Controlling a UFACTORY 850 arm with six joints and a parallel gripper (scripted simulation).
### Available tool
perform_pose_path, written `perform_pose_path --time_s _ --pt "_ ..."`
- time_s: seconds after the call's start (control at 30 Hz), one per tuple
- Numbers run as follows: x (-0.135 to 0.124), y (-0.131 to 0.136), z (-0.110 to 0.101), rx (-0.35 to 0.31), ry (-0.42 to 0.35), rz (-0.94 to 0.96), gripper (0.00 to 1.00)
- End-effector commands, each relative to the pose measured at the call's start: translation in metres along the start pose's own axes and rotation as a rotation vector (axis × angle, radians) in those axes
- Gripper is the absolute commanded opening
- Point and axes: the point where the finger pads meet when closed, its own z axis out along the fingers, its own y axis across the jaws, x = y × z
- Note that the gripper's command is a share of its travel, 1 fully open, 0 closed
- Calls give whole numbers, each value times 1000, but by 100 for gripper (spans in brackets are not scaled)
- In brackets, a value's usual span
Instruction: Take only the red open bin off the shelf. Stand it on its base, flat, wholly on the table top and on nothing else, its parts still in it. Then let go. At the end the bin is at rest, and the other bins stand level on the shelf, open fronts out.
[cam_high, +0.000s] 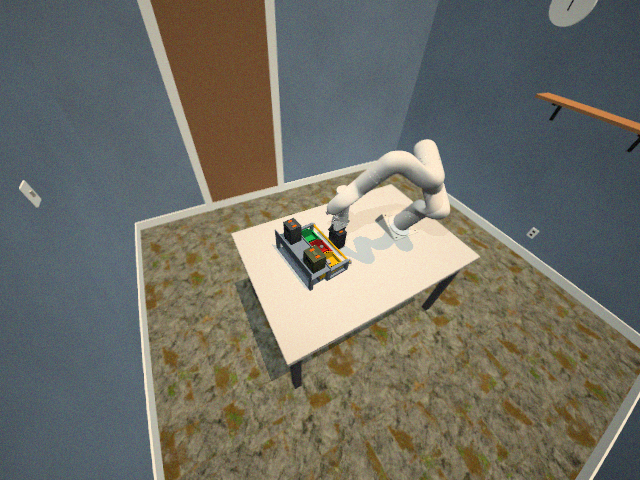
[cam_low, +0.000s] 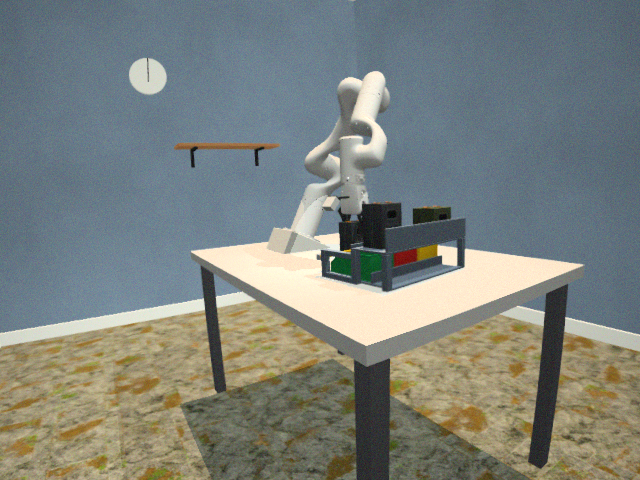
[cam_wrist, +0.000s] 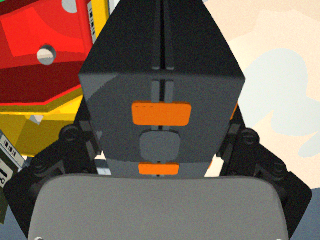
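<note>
Red bin (cam_high: 319, 244) (cam_low: 405, 257) (cam_wrist: 42, 40) on shelf, pale table (cam_high: 330, 320) (cam_low: 310, 289), blue-walled room

The pale table (cam_high: 330, 320) (cam_low: 289, 299) carries the grey shelf (cam_high: 294, 262) (cam_low: 424, 235), apparently directly.

the shelf (cam_high: 310, 280) (cam_low: 424, 234) sits on the table (cam_high: 320, 315) (cam_low: 361, 315) (cam_wrist: 287, 30). in it, the middle bin (cam_high: 319, 244) (cam_low: 405, 256) (cam_wrist: 45, 30) is between two end bins (cam_high: 332, 259) (cam_low: 428, 251) (cam_wrist: 30, 132). two boxes (cam_high: 314, 259) (cam_low: 381, 224) (cam_wrist: 4, 172) stand on the shelf. another box (cam_high: 337, 237) (cam_low: 347, 235) (cam_wrist: 160, 90) is between them and the arm's foot (cam_high: 386, 227) (cam_low: 280, 240).

Three black or dark boxes (cam_high: 337, 238) (cam_low: 381, 225), three coloured bins (cam_high: 319, 245) (cam_low: 404, 257), one table (cam_high: 320, 315) (cam_low: 310, 279).
</note>
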Motion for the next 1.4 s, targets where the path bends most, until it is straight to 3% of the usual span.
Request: perform_pose_path --time_s 0.0,0.33,0.5,0.9,1.07,1.37 --pt "0 -1 0 2 1 0 0" --pt "0 -1 0 2 1 0 0" --pt "-38 10 0 2 1 0 0" --pt "-38 10 0 2 1 0 0" --pt "-91 25 0 2 1 0 0" --pt "-91 25 0 2 1 0 0"
